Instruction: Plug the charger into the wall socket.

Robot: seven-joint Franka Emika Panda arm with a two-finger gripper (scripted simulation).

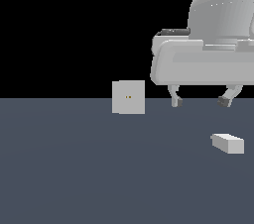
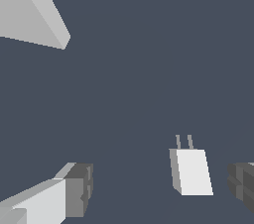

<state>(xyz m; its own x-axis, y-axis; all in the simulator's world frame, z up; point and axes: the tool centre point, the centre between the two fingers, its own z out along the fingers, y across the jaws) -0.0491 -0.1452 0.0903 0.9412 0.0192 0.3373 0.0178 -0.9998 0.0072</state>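
1. Clearly, the work is at its first step, the approach to the charger; nothing is grasped yet.
2. The gripper hangs above the dark floor with its two fingers spread wide, and nothing is between them.
3. The charger lies flat on the floor, below the gripper and a little toward the exterior view's right of its middle. It does not touch any finger.
4. In the wrist view the charger sits between the fingertips but closer to one of them, so I judge the gripper is not yet centred on it.
5. Two thin prongs stand out from one short end of the charger. They seem to point roughly toward the side where the wall socket is, though the exact angle I cannot tell.
6. The wall socket is upright above the floor, well apart from the charger, at the exterior view's left of it. Its two small holes face the exterior camera.
7. The next move, in my judgement, calls for a small sideways shift to centre the fingers over the charger, then a descent and a closing on its long sides.
8. The prongs should stay free of the fingers, because they must later enter the holes.
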